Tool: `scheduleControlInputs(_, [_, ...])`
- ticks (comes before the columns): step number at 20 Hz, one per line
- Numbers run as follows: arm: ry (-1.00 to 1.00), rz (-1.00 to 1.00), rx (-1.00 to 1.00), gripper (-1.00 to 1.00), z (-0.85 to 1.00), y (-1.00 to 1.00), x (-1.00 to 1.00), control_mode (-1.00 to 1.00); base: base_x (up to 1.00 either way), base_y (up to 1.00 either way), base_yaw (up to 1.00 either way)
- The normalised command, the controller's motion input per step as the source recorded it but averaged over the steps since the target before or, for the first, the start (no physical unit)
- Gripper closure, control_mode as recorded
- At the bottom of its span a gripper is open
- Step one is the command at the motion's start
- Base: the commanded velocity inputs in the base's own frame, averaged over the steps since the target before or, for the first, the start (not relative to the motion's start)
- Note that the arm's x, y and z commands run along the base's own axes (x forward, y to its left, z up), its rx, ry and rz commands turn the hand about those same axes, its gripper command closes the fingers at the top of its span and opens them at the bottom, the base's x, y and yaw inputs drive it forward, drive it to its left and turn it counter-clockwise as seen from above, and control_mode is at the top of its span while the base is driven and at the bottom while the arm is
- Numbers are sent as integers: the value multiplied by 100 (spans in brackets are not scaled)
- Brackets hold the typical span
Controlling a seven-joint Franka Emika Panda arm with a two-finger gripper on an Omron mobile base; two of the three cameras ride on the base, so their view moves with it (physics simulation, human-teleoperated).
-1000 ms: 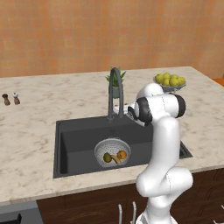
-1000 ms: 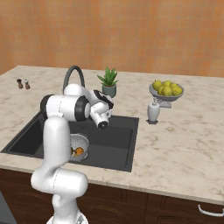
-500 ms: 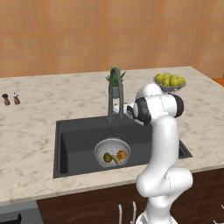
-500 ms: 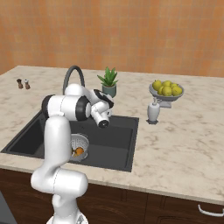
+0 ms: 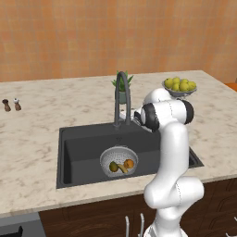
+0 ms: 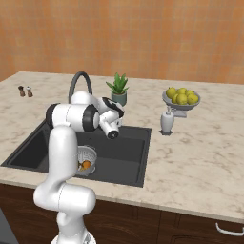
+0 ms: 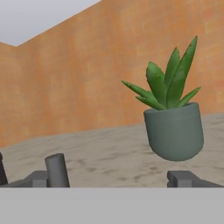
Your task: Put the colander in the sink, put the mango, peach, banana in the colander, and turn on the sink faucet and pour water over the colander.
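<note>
The silver colander (image 5: 118,155) sits on the floor of the dark sink (image 5: 83,152), near the centre. Inside it lie the olive mango (image 5: 113,166), the yellow banana (image 5: 122,168) and the orange peach (image 5: 129,163). The dark gooseneck faucet (image 5: 121,98) rises behind the basin, and no stream shows under its spout. My gripper (image 5: 134,115) hovers level just right of the faucet's base, above the sink's back rim. In the hand view its fingertips (image 7: 181,178) stand wide apart, open, with a short dark cylinder (image 7: 57,169) near the left one. From the right, my arm hides part of the colander (image 6: 87,156).
A green potted plant (image 7: 174,127) stands on the counter just beyond the hand. A grey pedestal bowl of yellow-green fruit (image 5: 179,86) and a white soap dispenser (image 6: 167,121) are to the right. Salt and pepper shakers (image 5: 11,104) stand far left.
The hand has stayed beside the faucet's base. The colander and fruit have not moved.
</note>
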Motion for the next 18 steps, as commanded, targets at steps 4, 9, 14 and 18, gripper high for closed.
scheduleControlInputs(4, [0,0,0,-100,0,0,6,-100,0,0,0])
scheduleControlInputs(9, [0,0,0,-100,0,0,2,-100,0,0,0])
scheduleControlInputs(14, [0,0,0,-100,0,-26,0,-100,0,0,0])
scheduleControlInputs(18, [0,0,0,-100,0,-43,0,-100,0,0,0])
